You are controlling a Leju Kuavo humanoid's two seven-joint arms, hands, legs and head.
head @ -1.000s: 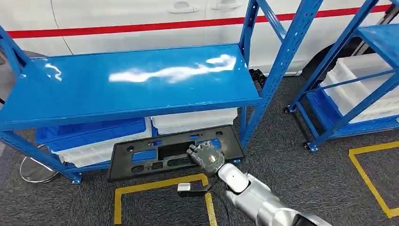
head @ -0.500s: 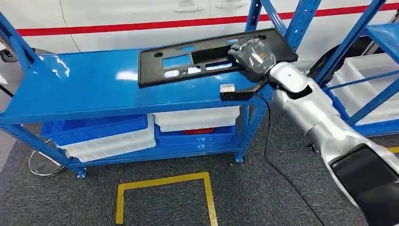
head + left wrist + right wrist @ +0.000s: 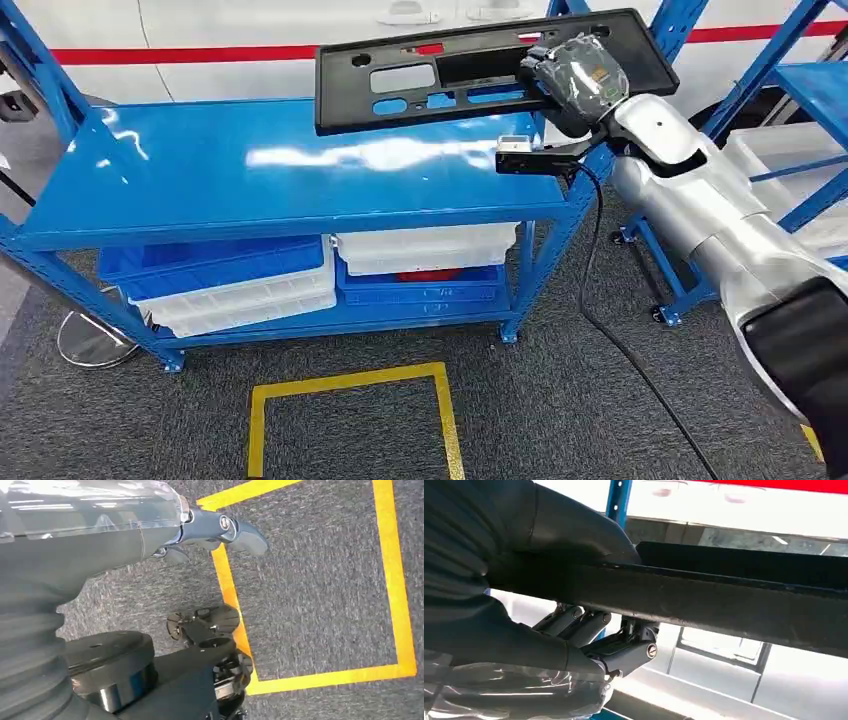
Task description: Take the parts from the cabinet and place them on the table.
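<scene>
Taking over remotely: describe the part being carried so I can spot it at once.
Find the blue shelving rack in front of the white vehicle. Above its top shelf's right end, the right hand grips a long flat black plastic panel. It alone is black, with cut-out slots, unlike the white and blue bins below.

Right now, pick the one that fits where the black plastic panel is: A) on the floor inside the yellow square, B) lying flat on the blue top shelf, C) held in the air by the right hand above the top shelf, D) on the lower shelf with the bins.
C: the right hand grips the black panel at one end, clear above the blue top shelf.
</scene>
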